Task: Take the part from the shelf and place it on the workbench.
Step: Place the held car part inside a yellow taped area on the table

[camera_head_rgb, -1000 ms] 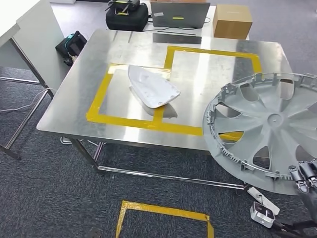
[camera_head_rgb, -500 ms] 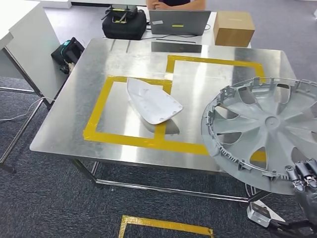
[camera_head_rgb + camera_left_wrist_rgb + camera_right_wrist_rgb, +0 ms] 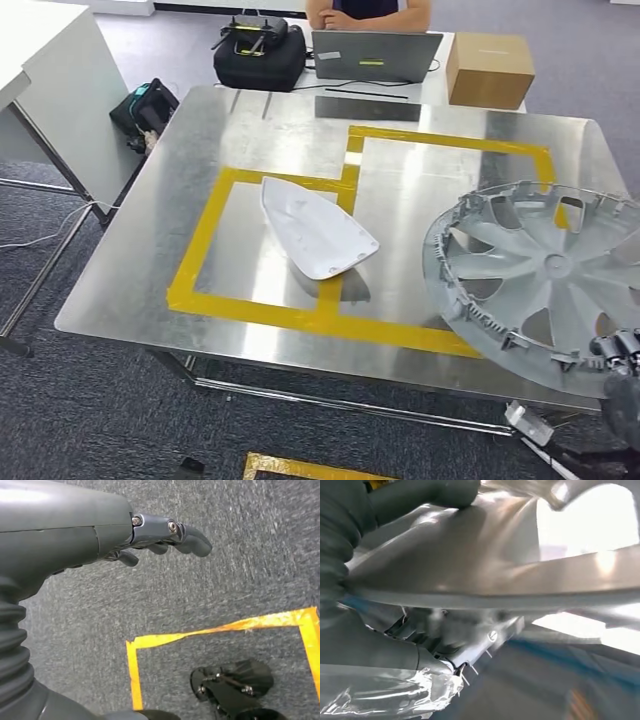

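1. Closer now than a second ago, the whole scene has shifted as the robot stepped up to the workbench [image 3: 226, 130]; the wheel cover [image 3: 540, 275] that hung off its near right corner now sits lower and further over the metal top.
2. Gripping that wheel cover by its near rim is the right hand [image 3: 620, 352], dark fingers hooked over the edge at the picture's lower right; the cover is tilted, held above the bench's right side.
3. Hanging over grey carpet [image 3: 234, 570], the left hand [image 3: 166, 535] holds nothing, fingers stretched out and slightly apart.
4. Yellow tape [image 3: 249, 305] marks two joined rectangles on the shiny steel surface; a white shell-shaped part [image 3: 317, 230] lies across the left one's right edge.
5. Beyond the bench stand a laptop [image 3: 377, 55], a cardboard box [image 3: 490, 70] and a black bag [image 3: 260, 55], with a person [image 3: 370, 12] seated behind the laptop.
6. More yellow tape outlines a square on the carpet [image 3: 211, 632].
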